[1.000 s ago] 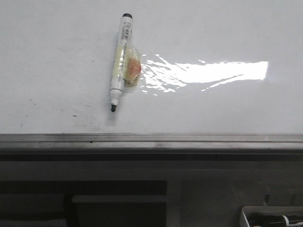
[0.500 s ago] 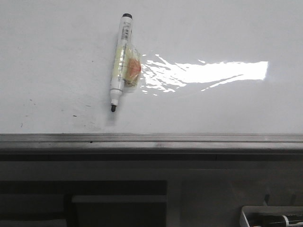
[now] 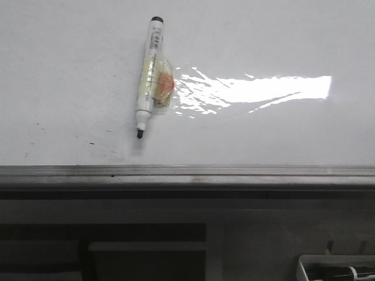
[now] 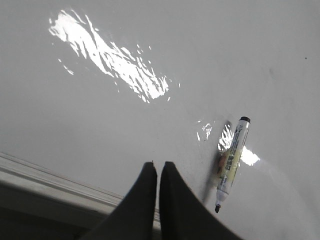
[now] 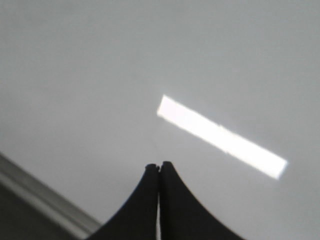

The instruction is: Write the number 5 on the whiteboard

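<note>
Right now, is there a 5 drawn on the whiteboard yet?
No. In the front view the whiteboard shows only glare and a few dark specks, with the marker lying on it, uncapped and untouched.

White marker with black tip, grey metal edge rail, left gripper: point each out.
White marker with black tip (image 3: 147, 82), front view, barrel middle.
Grey metal edge rail (image 3: 246, 171), front view, top face.
Left gripper (image 4: 157, 166), left wrist view, between fingertips.

large glossy white whiteboard (image 3: 281, 35) lies flat, filling most of the front view. bright glare patch right of centre, rippled at its left end. a few tiny dark specks near the lower left. grey metal edge rail (image 3: 187, 172) runs along its near side. no marker strokes of the number 5 visible on the surface in any view.
</note>
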